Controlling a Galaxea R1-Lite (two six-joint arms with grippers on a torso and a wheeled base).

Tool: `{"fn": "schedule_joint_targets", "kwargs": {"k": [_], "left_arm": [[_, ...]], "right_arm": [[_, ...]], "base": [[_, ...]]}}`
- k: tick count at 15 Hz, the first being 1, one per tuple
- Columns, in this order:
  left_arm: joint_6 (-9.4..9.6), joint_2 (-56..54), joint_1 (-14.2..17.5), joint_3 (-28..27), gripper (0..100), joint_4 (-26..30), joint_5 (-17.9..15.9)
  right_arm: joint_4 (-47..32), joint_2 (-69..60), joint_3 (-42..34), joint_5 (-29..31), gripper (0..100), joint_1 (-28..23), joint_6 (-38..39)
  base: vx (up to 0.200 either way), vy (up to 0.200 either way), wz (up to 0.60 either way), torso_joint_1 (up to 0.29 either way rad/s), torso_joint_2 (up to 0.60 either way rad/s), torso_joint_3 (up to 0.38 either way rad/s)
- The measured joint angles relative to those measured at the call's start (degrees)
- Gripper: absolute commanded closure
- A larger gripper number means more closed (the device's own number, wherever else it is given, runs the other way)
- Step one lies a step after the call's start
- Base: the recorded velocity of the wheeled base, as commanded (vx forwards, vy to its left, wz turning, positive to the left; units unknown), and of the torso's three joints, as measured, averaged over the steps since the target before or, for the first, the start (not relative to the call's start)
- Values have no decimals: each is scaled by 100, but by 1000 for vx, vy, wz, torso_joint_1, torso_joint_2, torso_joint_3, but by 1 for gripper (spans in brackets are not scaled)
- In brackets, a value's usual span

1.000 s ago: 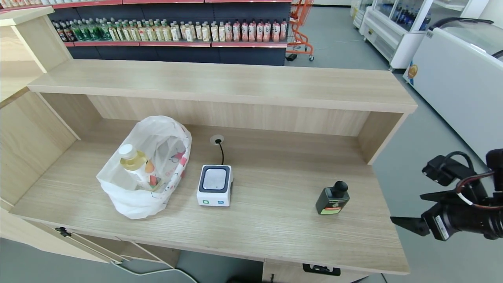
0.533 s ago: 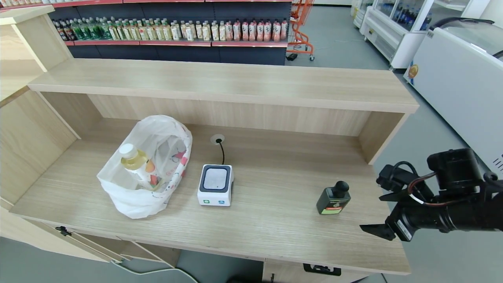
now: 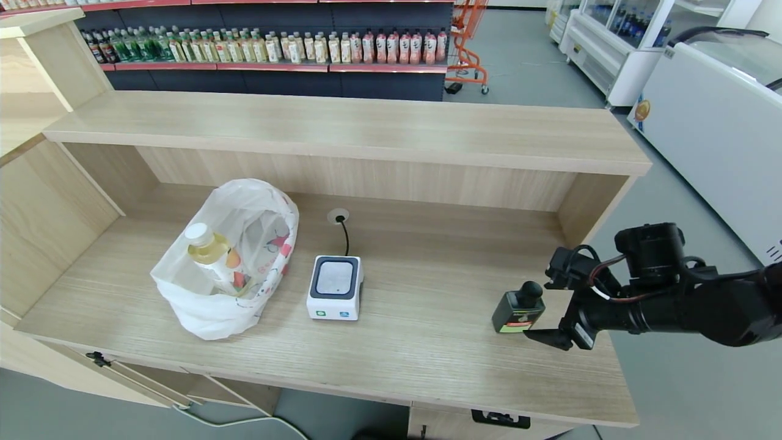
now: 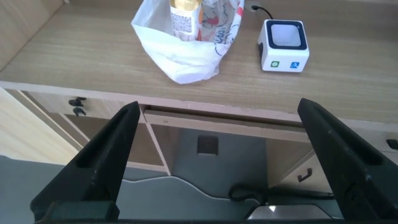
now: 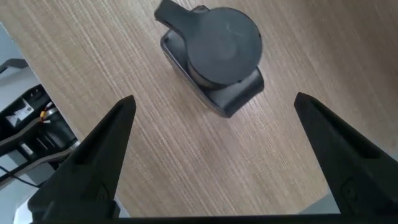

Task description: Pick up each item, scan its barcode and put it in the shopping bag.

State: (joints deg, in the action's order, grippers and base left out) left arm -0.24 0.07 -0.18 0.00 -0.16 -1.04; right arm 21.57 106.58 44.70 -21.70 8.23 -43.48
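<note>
From the head view, the bench (image 3: 427, 354) carries three groups of things. On its left part stands the white plastic shopping bag (image 3: 241, 211), mouth open upward, with a pale drink bottle (image 3: 211, 253) with a white cap upright inside it. Just beside the bag, toward the middle, sits the white scanner (image 3: 334, 287), its dark window facing up; a black cable (image 3: 344, 237) runs from its back to a round hole in the bench top. Well apart from the scanner, on the right part of the bench, the dark bottle (image 3: 517, 308) stands upright with a round black cap and a red-and-pale label low on its body. The right end effector (image 3: 544, 311) is just beside this bottle on its right, low over the bench, its lower finger pointing at the bottle's base.

In the left wrist view, the left end effector (image 4: 217, 155) is spread wide and holds nothing. It hangs in front of the bench's near edge, facing the bag and the scanner beyond.

In the right wrist view, the right end effector's two fingers are spread wide and grip nothing. The dark bottle is seen cap-first, ahead of the fingertips and in line with the gap between them, untouched by either finger.
</note>
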Motion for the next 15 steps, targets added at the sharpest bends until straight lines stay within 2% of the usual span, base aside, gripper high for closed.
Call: {"fn": "schedule_joint_targets", "kwargs": {"k": [4,9,10,15], "left_arm": [[2,0,0,0,0,0,-2],[0,0,0,0,0,0,-2],[0,0,0,0,0,0,-2],[0,0,0,0,0,2,-2]], "right_arm": [[0,279,268,-250,0,83,-145],[11,579,555,-271,0,190,-307],[9,631,617,-277,100,205,-369],[7,858,819,-290,100,315,-461]], "base": [[0,0,0,0,0,0],[0,0,0,0,0,0],[0,0,0,0,0,0],[0,0,0,0,0,0]]}}
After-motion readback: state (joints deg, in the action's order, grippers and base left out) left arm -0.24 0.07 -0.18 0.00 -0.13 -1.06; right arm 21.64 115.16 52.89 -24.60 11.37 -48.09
